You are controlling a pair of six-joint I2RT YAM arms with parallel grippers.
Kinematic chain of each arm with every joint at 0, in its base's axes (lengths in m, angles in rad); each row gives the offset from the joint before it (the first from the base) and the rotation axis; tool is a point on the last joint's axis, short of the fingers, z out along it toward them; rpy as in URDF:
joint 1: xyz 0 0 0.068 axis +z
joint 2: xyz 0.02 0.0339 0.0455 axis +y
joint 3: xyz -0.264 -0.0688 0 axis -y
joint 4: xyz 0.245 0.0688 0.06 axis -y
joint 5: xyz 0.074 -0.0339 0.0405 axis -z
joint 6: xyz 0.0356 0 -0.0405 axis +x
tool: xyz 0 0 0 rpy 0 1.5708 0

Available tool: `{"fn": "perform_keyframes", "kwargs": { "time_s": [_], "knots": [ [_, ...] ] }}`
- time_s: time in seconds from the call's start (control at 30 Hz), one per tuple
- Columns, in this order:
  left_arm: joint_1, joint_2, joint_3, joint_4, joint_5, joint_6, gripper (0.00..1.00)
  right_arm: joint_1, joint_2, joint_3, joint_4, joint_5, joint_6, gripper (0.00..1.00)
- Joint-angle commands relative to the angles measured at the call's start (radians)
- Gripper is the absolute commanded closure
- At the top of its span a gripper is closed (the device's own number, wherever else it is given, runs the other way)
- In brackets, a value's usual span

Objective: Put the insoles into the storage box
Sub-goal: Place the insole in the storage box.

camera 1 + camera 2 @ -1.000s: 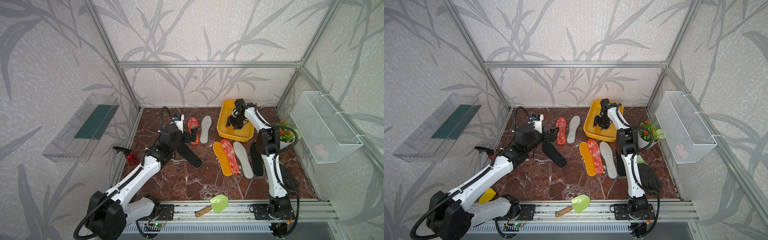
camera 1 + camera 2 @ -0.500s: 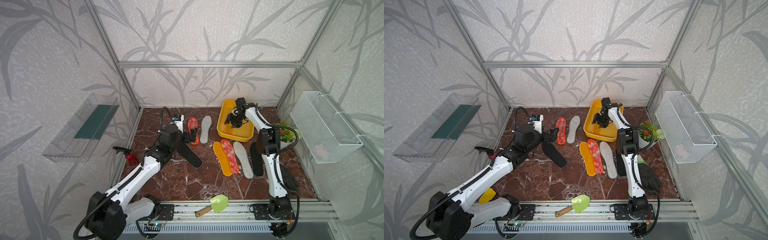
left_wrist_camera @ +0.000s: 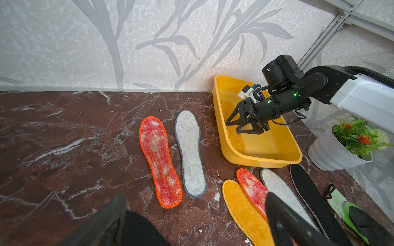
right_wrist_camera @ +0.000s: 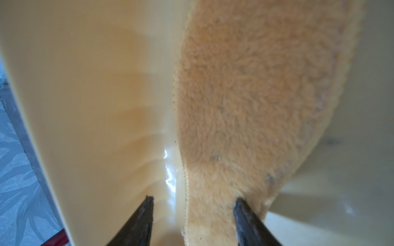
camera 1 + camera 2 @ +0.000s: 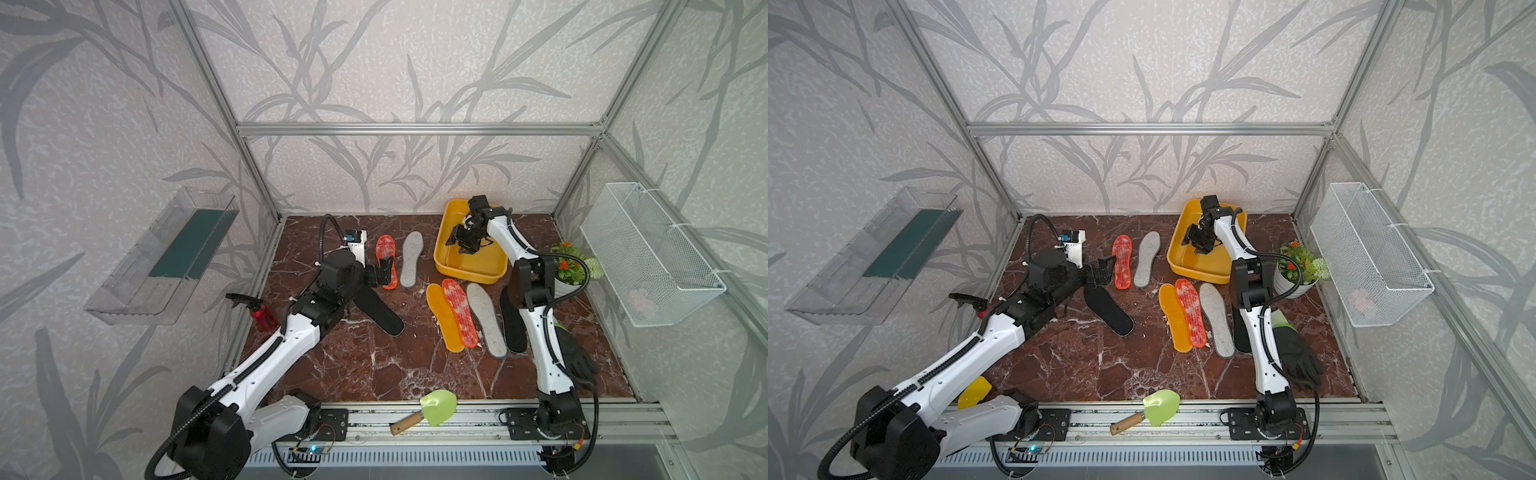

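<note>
Showing the right gripper (image 5: pixel 457 245) inside the storage box (image 5: pixel 469 276), with a yellow insole (image 4: pixel 245 95) lying on the box floor along the wall that faces the left arm. Compared with a second ago, little has changed: the right gripper has shifted slightly, still low in the box, and its fingers stand spread, not pinching. In the right wrist view one fingertip (image 4: pixel 247 217) rests on the fleecy surface of the insole's narrow end, while the other sits over bare plastic just beside the insole's edge. The edge thus runs between them, but it is not clamped. The insole appears released, so the first of eight can be judged delivered, and the arm's next business is probably to lift clear of the box.

The left gripper (image 5: pixel 382 272) is spread to its widest and holds nothing. It hovers well above the far end of a black insole (image 5: pixel 380 311), which lies flat on the counter (image 5: pixel 374 365) and reaches from under the fingers toward the front. The fingers do not touch it. Just beyond this gripper lie a red insole (image 5: pixel 386 259) and a grey insole (image 5: pixel 411 259), side by side. In front of the box a row of four insoles (image 5: pixel 473 320), yellow, red, grey and black, lies close-packed. Seven therefore remain outside the box.
</note>
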Motion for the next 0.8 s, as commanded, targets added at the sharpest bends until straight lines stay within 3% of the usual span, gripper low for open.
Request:
{"fn": "perform_keyframes", "kwargs": {
  "time_s": [0.0, 0.43, 0.77],
  "knots": [
    [0.003, -0.026, -0.010, -0.013, -0.015, 0.009, 0.01, -0.007, 0.036, 0.020, 0.014, 0.012, 0.009, 0.40],
    [0.003, -0.030, -0.010, -0.017, -0.020, 0.011, 0.01, -0.026, 0.083, 0.068, 0.089, -0.040, 0.061, 0.40],
    [0.003, -0.033, -0.014, -0.019, -0.023, 0.009, 0.01, -0.029, 0.084, 0.101, 0.075, -0.047, -0.007, 0.40]
  ]
}}
